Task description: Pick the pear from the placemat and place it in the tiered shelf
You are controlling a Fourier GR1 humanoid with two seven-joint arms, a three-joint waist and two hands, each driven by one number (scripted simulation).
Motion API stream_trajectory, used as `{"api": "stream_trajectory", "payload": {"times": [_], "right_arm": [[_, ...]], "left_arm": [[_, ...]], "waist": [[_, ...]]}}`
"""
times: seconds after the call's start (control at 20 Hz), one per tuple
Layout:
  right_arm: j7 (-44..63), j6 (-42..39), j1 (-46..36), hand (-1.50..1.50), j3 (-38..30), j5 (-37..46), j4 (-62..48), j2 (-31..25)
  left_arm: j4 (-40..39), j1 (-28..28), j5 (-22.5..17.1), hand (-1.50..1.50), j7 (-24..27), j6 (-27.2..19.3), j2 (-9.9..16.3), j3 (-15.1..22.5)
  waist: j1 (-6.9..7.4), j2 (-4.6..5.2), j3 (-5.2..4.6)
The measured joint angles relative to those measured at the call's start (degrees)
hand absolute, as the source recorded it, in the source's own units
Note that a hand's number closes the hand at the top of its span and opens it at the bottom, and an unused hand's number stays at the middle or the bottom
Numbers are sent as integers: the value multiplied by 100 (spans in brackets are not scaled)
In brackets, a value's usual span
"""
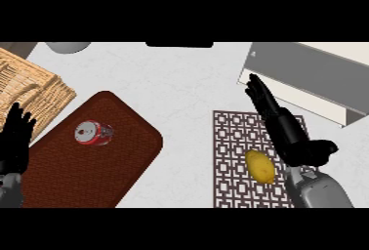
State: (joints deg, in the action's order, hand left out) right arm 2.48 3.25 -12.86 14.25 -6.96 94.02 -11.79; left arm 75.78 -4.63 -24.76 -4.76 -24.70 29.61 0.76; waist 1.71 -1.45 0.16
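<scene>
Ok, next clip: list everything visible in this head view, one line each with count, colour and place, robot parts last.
pear: one, yellow, lying on the patterned placemat beside the right robot hand
patterned placemat: one, brown and white lattice, right of centre on the counter
tiered shelf: one, grey and cream, upper right
can: one, red with silver top, on the dark mat
dark mat: one, reddish brown, left of centre
wicker basket: one, tan, upper left edge
grey round object: one, partly cut off at the top
counter: one, white speckled
right robot hand: one, black, fingers straight, over the placemat, not holding the pear
left robot hand: one, black, open, resting at the left edge
</scene>
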Motion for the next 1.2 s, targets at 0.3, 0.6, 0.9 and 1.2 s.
{"api": "stream_trajectory", "payload": {"times": [0.3, 0.6, 0.9, 1.2], "right_arm": [[605, -113, -472, 150, -1166, -1302, -919, 143], [1975, 1151, -593, -150, -1396, -332, -2031, -469], [3318, 1277, -1087, -150, -1419, -339, -1868, -602], [4578, 274, -1538, -150, -1048, -57, -1996, -1671]], "left_arm": [[254, 115, 188, 0, 213, 581, 156, 318], [350, 309, 269, 0, 342, 1104, 154, 692], [287, 459, 378, 0, 423, 1444, 96, 640], [356, 497, 428, 0, 350, 1506, 78, 650]], "waist": [[-31, 171, 6], [-49, 216, -35], [-124, 156, -23], [-126, 149, -16]]}}
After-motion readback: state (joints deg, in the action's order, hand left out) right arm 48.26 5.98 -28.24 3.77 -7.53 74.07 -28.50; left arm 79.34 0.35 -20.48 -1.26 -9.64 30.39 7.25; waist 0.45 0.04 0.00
